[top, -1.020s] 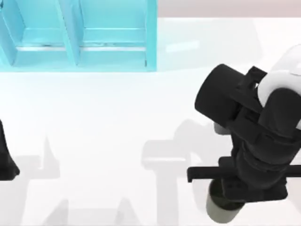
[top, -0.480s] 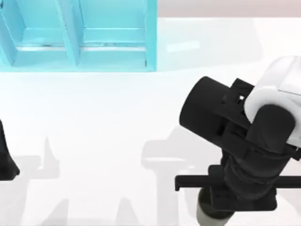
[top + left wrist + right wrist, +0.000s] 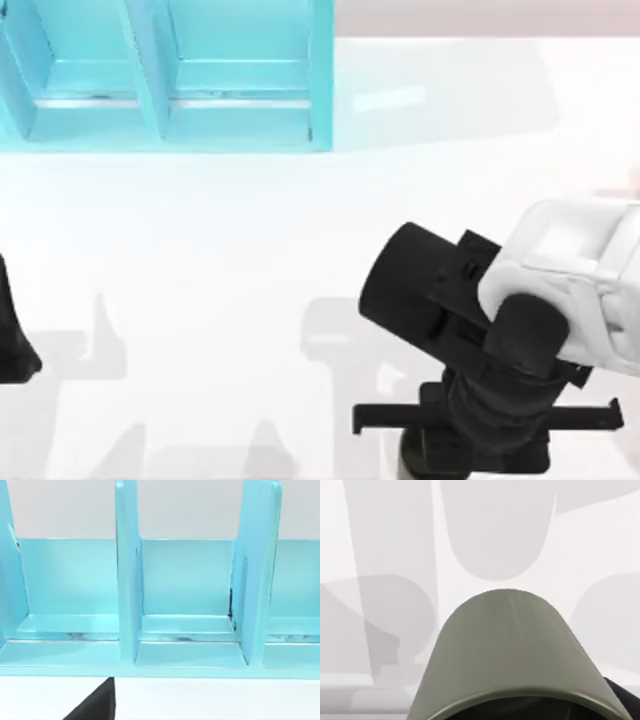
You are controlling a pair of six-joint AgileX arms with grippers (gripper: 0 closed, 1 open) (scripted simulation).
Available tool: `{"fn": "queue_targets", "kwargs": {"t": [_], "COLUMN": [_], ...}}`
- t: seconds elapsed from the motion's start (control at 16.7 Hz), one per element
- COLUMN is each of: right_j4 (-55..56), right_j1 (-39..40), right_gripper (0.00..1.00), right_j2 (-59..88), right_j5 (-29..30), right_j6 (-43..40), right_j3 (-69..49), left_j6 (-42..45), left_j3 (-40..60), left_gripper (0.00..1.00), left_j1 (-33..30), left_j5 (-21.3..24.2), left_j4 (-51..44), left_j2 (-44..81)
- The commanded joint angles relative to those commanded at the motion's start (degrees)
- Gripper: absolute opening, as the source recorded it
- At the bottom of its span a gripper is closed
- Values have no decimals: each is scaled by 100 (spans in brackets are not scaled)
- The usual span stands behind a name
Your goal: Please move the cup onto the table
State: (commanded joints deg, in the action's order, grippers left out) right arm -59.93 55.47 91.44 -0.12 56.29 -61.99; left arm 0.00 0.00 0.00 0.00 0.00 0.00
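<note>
cup (image 3: 507, 645) in right hand (image 3: 440, 462)

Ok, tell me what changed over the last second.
The right arm with the cup slid toward the near edge and a bit left in the top view; the cup now barely shows under it. The shelf, the table and the parked left arm at the left edge stayed put.
</note>
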Motion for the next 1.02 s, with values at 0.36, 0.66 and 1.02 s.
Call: {"fn": "queue_targets", "kwargs": {"t": [0.36, 0.66, 1.02], "right_j4": [255, 255, 255], "right_j1": [40, 40, 40], "right_gripper": [0, 38, 83], "right_j2": [86, 86, 86], "right_j5": [6, 6, 6], "right_j6": [20, 20, 20], "right_j3": [193, 193, 193], "left_j6": [0, 0, 0], "left_j3": [0, 0, 0], "left_gripper": [100, 100, 100], "left_j1": [0, 0, 0], "left_j5": [0, 0, 0], "left_j4": [0, 0, 0], "left_j2": [0, 0, 0]}}
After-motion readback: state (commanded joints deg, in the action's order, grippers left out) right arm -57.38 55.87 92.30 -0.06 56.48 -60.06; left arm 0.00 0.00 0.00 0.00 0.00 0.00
